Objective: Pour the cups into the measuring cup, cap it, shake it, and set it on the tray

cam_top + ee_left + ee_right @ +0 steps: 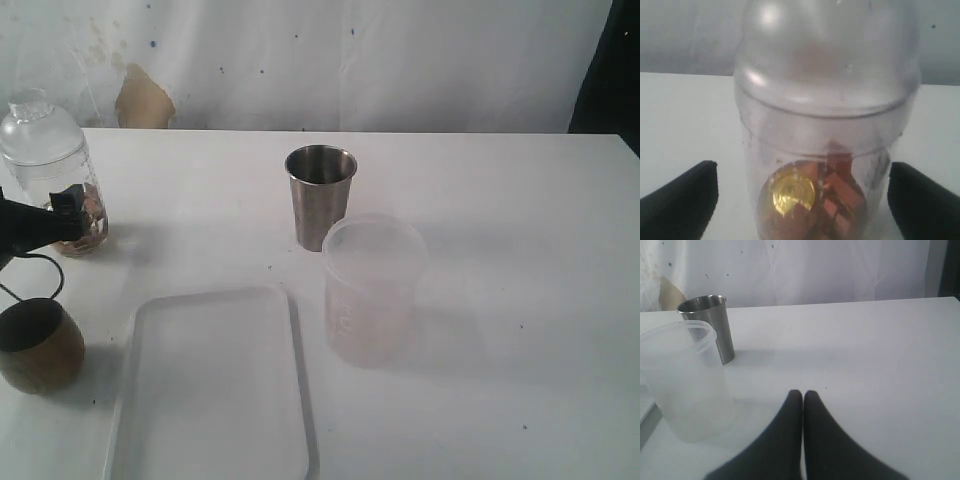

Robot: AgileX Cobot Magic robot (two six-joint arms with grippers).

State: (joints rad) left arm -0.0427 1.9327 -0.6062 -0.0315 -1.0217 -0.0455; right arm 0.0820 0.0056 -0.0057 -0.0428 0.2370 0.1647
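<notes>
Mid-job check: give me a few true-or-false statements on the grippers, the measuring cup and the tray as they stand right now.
1. The left gripper is open, with a finger on either side of the measuring cup. True.
2. The measuring cup stands on the tray. False: it stands on the table, beyond the tray's far left corner.
3. The right gripper holds the steel tumbler. False: it is shut on nothing, and the tumbler stands by itself on the table.
4. The measuring cup has its domed cap on. True.
</notes>
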